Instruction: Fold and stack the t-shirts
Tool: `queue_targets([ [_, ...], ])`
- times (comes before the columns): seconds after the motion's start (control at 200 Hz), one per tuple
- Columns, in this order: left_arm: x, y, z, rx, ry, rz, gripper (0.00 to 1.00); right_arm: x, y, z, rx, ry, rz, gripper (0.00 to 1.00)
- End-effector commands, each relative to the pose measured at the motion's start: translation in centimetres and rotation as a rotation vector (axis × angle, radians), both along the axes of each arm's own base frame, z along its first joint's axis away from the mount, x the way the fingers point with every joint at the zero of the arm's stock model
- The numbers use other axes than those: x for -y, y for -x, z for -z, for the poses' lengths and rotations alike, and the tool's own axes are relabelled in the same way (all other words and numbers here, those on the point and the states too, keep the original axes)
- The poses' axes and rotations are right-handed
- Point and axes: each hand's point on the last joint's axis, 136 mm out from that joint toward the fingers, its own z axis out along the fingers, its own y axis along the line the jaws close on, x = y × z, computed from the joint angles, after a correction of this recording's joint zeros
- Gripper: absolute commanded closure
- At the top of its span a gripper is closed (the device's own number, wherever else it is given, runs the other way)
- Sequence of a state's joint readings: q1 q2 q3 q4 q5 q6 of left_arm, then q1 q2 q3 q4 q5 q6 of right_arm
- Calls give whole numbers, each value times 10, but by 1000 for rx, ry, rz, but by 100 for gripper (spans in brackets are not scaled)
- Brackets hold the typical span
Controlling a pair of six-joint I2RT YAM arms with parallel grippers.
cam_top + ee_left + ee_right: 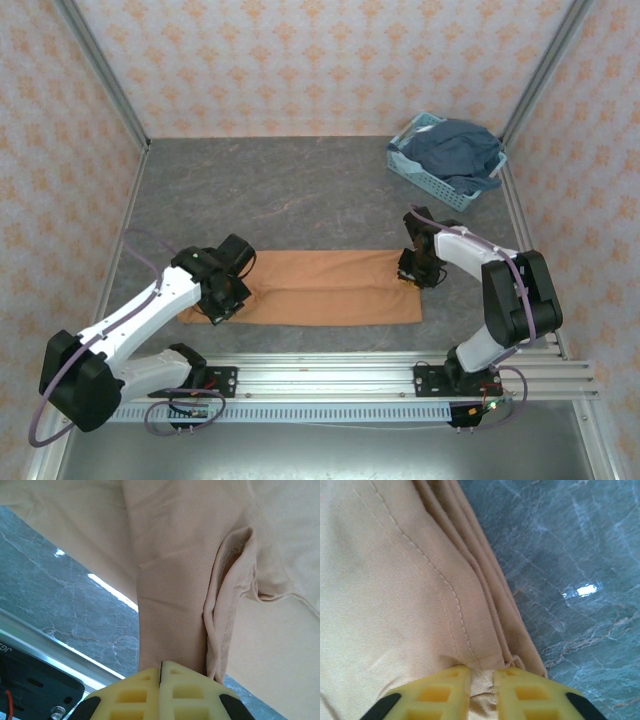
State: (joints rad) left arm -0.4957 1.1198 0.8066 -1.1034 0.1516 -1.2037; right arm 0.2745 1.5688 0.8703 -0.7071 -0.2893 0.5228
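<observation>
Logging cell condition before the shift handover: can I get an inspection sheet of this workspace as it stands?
Surface: grey marbled table, nothing spilled seen.
Job's things: one orange t-shirt lying folded into a long strip across the middle.
Clutter: light-blue lattice basket at the far right corner, holding dark blue clothing.
Grippers: left gripper shut on the t-shirt's left end; right gripper pinching its right edge.
Cables: purple cable looping along each arm; dark wires coiled at the near rail.
Surroundings: patterned walls, metal corner posts.
</observation>
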Motion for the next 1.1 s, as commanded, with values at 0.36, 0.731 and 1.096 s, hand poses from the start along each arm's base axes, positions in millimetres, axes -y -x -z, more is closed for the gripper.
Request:
queue_targets([
  [0.36,-44,-25,-33,-19,-323,177,100,7,-2,-34,77,38,-42,67],
  [0.731,-75,-35,-22,-146,-521,345,100,6,0,-29,71,31,-42,67],
  [1.096,-91,-49,-5,-234,-630,407,100,7,2,-22,58,33,-39,67],
])
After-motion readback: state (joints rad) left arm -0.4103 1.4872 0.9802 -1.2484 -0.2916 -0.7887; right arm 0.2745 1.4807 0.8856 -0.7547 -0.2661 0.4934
